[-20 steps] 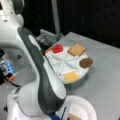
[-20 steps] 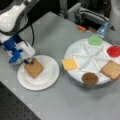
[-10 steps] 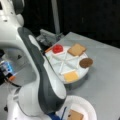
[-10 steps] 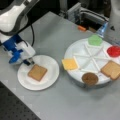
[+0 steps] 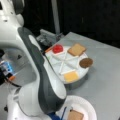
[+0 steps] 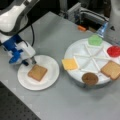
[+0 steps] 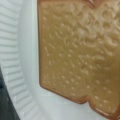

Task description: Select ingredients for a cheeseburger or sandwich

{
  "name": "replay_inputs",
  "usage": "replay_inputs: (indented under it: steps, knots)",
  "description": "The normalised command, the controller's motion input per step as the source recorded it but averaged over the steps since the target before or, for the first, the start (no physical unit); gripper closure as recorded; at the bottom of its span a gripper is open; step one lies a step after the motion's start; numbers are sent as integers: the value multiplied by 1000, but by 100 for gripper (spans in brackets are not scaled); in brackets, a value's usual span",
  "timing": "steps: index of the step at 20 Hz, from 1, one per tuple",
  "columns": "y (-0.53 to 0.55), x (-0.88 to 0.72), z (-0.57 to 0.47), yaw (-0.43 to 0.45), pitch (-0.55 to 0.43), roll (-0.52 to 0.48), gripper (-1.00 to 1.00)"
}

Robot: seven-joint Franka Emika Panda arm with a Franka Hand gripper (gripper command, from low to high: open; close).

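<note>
While the blue-and-white gripper (image 6: 31,60) hangs just above the plain white round plate (image 6: 51,75), near its rim at a front view's left, its fingers stand wide open. One tan-brown bread square (image 6: 37,72) lies flat on that plate. The white sectioned round tray (image 6: 77,51) holds a green lettuce piece (image 6: 95,40), red round disc (image 6: 114,50), orange cheese square (image 6: 69,64), dark brown round patty (image 6: 90,78) and second bread square (image 6: 112,69). I read no writing anywhere.

One tan bread square (image 6: 37,72) lies flat on the plate (image 6: 51,75); second bread square (image 6: 111,69), lettuce (image 6: 95,40), red disc (image 6: 113,50), cheese (image 6: 69,64), patty (image 6: 90,78) lie around the tray's rim.
</note>
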Motion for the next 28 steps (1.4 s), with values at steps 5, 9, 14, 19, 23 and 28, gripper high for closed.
replay_inputs:
  steps: [5, 9, 14, 19, 23, 28]
  knots:
    - [233, -186, 191, -124, 107, -279, -100]
    - [408, -349, 340, -156, 140, -368, -100]
    - [601, -527, 437, -141, 115, -546, -100]
    - [834, -662, 455, -223, 40, -778, -100]
    - [868, -726, 305, -265, -49, -848, -100]
    - [623, -723, 35, -230, -126, -703, -100]
